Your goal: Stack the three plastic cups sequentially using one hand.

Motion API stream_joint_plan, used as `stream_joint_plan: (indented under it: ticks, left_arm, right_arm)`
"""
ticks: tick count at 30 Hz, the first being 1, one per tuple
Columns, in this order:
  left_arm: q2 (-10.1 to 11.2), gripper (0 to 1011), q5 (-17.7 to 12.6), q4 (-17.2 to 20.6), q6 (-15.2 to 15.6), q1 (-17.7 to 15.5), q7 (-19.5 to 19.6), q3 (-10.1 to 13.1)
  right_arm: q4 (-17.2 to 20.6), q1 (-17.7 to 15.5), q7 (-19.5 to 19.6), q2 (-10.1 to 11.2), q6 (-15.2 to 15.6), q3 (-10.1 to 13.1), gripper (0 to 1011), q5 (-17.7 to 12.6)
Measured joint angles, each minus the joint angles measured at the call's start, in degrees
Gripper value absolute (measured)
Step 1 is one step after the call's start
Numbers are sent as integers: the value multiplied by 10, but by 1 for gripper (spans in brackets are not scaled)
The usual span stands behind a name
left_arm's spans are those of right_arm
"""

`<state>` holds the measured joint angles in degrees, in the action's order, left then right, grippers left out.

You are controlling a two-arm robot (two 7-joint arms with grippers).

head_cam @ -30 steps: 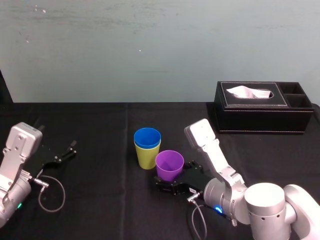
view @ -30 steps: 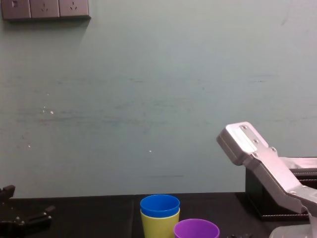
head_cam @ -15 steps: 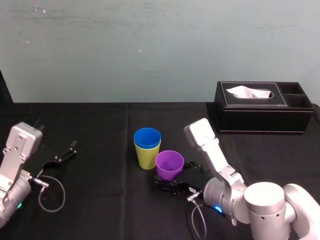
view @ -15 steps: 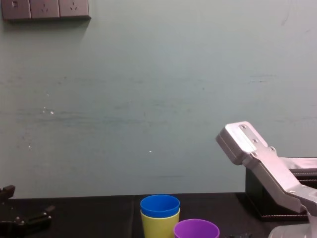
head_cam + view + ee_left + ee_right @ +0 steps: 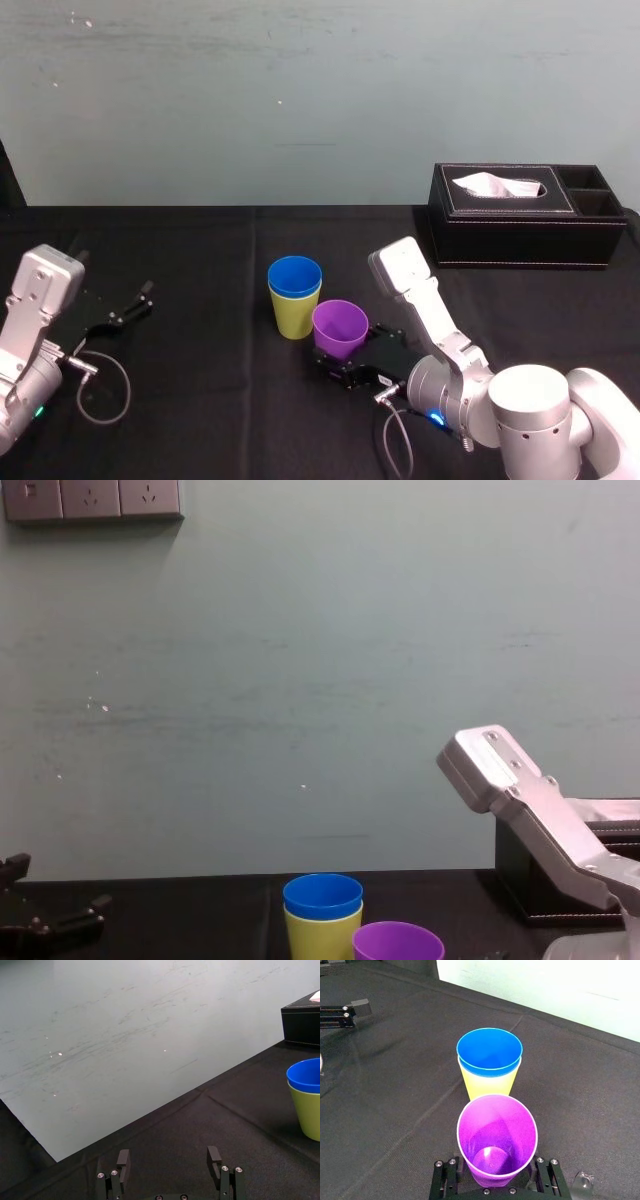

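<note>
The purple cup [image 5: 339,328] stands mouth up, just beside the yellow-green cup [image 5: 293,315], on that cup's right and a little nearer the robot. Their walls look close; whether they touch cannot be told. The blue cup [image 5: 295,275] is already nested in the yellow-green cup, its rim showing just above the yellow-green rim.

The right gripper [image 5: 495,1172] reaches in from the robot's side, low on the purple cup. It has one finger on each side of the cup's lower wall, closed on it as far as the right wrist view shows. Whether the cup's base is off the table [image 5: 200,400] is not clear.

From the right gripper, the blue mouth lies straight ahead beyond the purple cup, as the right wrist view has it. The move to come therefore looks like a lift above the blue rim, a short carry forward and to the left, then a lowering along the cup's upright axis.

The left gripper [image 5: 169,1156] rests well to the left of the yellow-green cup with its fingers spread wide and nothing between them. The tissue box [image 5: 520,215] sits well to the right of the yellow-green cup and farther back, out of the path.
</note>
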<state>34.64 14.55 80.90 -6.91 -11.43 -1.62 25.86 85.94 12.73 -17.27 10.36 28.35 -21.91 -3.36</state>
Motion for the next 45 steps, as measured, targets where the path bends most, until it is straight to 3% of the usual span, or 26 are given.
stream_joint_plan:
  ticks: [9, 14, 20, 25, 30, 45]
  left_arm:
    - [0, 1000, 0, 0, 0, 0, 0, 0]
    - [0, 1000, 0, 0, 0, 0, 0, 0]
    - [0, 1000, 0, 0, 0, 0, 0, 0]
    - [0, 1000, 0, 0, 0, 0, 0, 0]
    - [0, 1000, 0, 0, 0, 0, 0, 0]
    - [0, 1000, 0, 0, 0, 0, 0, 0]
  right_arm:
    - [13, 0, -5, 4, 4, -1, 708, 1]
    - [40, 2, -15, 11, 21, 1, 708, 0]
    - [77, 21, -31, 20, 49, 2, 708, -6]
    - [81, 42, -35, 20, 57, 2, 707, -8]
    - [78, 61, -35, 17, 58, -4, 708, -7]
    - [20, 115, -31, -12, 40, -21, 708, -11]
